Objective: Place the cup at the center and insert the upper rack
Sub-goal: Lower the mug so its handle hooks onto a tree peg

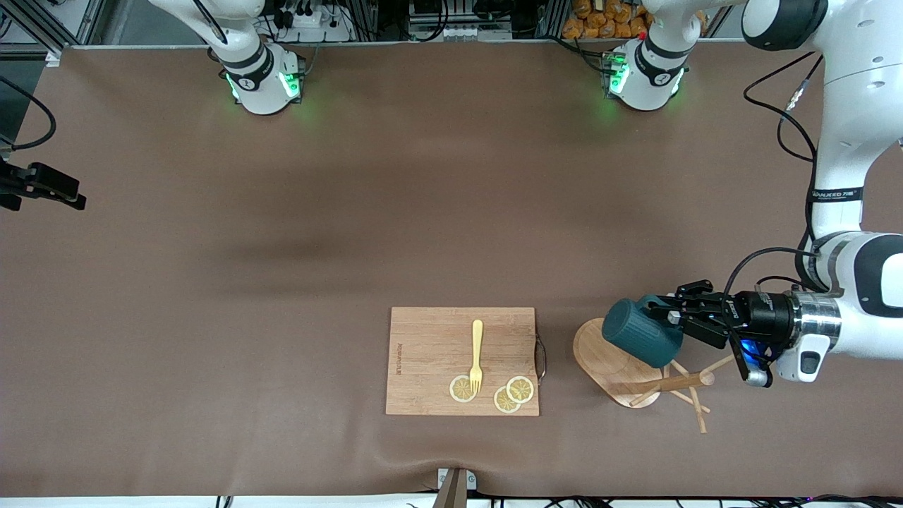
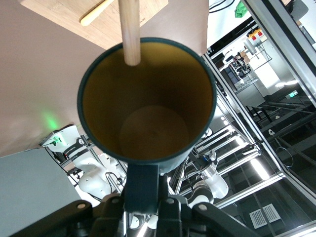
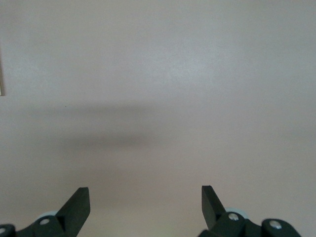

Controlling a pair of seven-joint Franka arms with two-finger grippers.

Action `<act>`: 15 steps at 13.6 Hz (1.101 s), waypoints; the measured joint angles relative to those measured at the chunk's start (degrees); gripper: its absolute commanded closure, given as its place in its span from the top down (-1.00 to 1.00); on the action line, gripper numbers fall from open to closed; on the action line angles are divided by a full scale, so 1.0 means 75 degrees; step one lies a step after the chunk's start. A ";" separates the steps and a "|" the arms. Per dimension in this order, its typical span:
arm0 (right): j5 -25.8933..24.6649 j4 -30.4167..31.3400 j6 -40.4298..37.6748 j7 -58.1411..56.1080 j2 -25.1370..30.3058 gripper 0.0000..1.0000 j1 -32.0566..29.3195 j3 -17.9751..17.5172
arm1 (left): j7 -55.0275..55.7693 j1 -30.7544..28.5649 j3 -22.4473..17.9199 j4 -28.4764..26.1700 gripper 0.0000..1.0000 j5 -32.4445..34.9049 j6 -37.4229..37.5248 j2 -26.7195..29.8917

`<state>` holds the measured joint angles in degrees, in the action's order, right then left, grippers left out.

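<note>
Brown desk (image 1: 282,282) with the mug tree (image 1: 621,367) sitting right under the left claw (image 1: 667,317), which is clamped on the teal cup (image 1: 638,342) by its handle, cup tipped sideways over the tree's base. Right claw (image 3: 145,202) hangs over bare desk, fingers spread wide, holding nothing.

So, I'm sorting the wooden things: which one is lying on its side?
None: the mug tree toward the left arm's end stands upright. The cutting board rests flat as normal, carrying the fork and lemon slices.
</note>
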<state>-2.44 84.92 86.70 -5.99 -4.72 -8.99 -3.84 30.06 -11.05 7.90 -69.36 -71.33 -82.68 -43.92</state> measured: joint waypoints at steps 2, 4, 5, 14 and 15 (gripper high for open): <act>0.0000 0.0000 0.0000 0.0000 -0.0003 1.00 0.0000 0.0000 | -0.0074 -0.0042 -0.0004 0.0000 -1.00 0.0000 0.0106 -0.0054; 0.0000 0.0000 0.0000 0.0000 -0.0004 1.00 0.0000 0.0000 | -0.0268 -0.0067 -0.0012 0.0000 -1.00 0.0000 0.0136 -0.0124; 0.0000 0.0000 0.0000 0.0000 -0.0004 1.00 0.0000 0.0000 | -0.0324 -0.0080 -0.0013 0.0000 -1.00 0.0000 0.0153 -0.0153; 0.0000 0.0000 0.0001 0.0000 -0.0005 1.00 0.0000 -0.0001 | -0.0435 -0.0232 -0.0032 0.0010 -1.00 0.0000 0.0214 -0.0180; 0.0000 0.0000 0.0001 0.0000 -0.0005 1.00 0.0000 -0.0001 | -0.0459 -0.0239 -0.0038 0.0010 -1.00 0.0000 0.0216 -0.0180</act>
<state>-2.44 84.92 86.70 -5.99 -4.75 -8.99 -3.84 26.62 -12.84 7.62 -69.28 -71.33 -81.06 -45.27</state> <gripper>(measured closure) 0.000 0.789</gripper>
